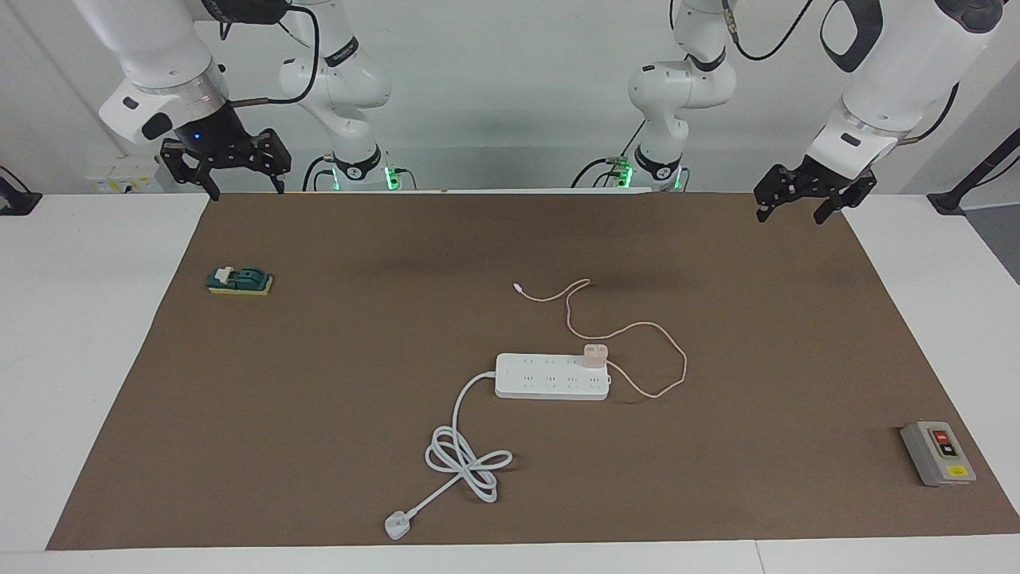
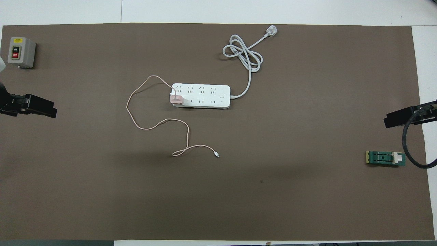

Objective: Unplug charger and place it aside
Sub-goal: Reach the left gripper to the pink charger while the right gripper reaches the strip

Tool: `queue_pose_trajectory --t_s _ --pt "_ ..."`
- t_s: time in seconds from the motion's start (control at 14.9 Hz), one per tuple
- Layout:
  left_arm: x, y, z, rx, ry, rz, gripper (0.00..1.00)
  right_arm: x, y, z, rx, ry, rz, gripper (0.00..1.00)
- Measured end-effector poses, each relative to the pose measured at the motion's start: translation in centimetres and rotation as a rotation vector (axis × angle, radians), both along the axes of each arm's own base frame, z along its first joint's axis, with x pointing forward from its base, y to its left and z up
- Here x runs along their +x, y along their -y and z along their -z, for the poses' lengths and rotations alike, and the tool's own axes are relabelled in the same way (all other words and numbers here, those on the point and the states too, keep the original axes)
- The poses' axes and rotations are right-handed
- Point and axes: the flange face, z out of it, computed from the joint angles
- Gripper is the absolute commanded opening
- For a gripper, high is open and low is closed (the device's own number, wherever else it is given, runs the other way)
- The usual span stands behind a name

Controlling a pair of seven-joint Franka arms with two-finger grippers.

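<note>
Both arms wait raised, left gripper (image 1: 799, 209) and right gripper (image 1: 229, 169) open, empty. Small pale pink cube charger (image 1: 595, 355) sits plugged in long white plastic power strip (image 1: 550, 376); unbraced strip likely lifts with the pull.

A matt brown mat (image 1: 319, 414) covered the smooth white tabletop (image 1: 80, 359). On the mat lay a glossy white plastic power strip (image 1: 542, 381), holding a small pale pink plastic charger cube (image 1: 595, 355) at one end.

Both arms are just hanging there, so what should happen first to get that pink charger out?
Probably the left gripper, open and nearer it, should move over the charger, which sits plugged into the power strip; nothing touches it yet.
</note>
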Motion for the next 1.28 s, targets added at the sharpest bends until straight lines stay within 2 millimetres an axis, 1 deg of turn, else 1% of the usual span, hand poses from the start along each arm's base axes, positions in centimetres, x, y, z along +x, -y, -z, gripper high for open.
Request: queue_pose_trajectory --t_s 0.54,0.81,0.94,1.14,1.28 --pt "0.0 0.0 0.1 0.001 -0.004 -0.019 1.0 0.0 0.0 0.0 0.0 0.0 0.0 1.0" --pt "0.0 0.1 0.1 0.015 -0.006 -0.231 1.0 0.0 0.0 0.1 0.001 -0.002 0.003 1.0" --pt "-0.1 0.4 0.1 0.022 -0.007 -0.337 1.0 0.0 -0.2 0.3 0.011 -0.006 0.053 1.0" --pt "-0.1 1.8 0.2 0.035 -0.001 -0.541 1.0 -0.1 -1.0 1.3 0.043 -0.024 0.177 1.0" --pt "0.1 3.2 0.6 0.037 0.018 -0.728 1.0 -0.1 -1.8 2.2 0.075 -0.049 0.291 1.0"
